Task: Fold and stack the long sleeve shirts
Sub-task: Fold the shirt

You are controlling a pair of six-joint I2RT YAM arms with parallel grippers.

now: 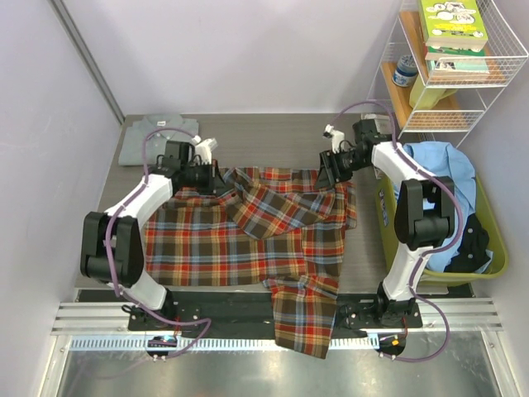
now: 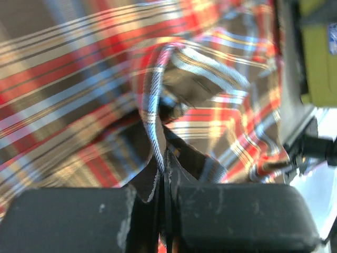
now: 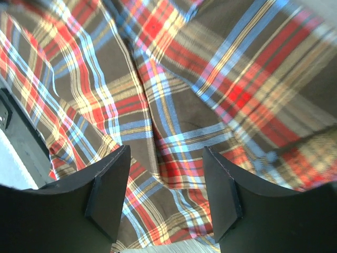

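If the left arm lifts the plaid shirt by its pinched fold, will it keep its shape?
Probably not: the plaid shirt lies in soft rumpled folds, so it looks floppy. One sleeve hangs off the table, so it would likely drape and drag. The left gripper is shut on a thin fold, which may slip.

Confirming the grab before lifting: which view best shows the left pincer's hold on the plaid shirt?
Left wrist: left pincer shut on the plaid shirt, close up. Top external shows only its place at the shirt's far edge; right wrist, just cloth.
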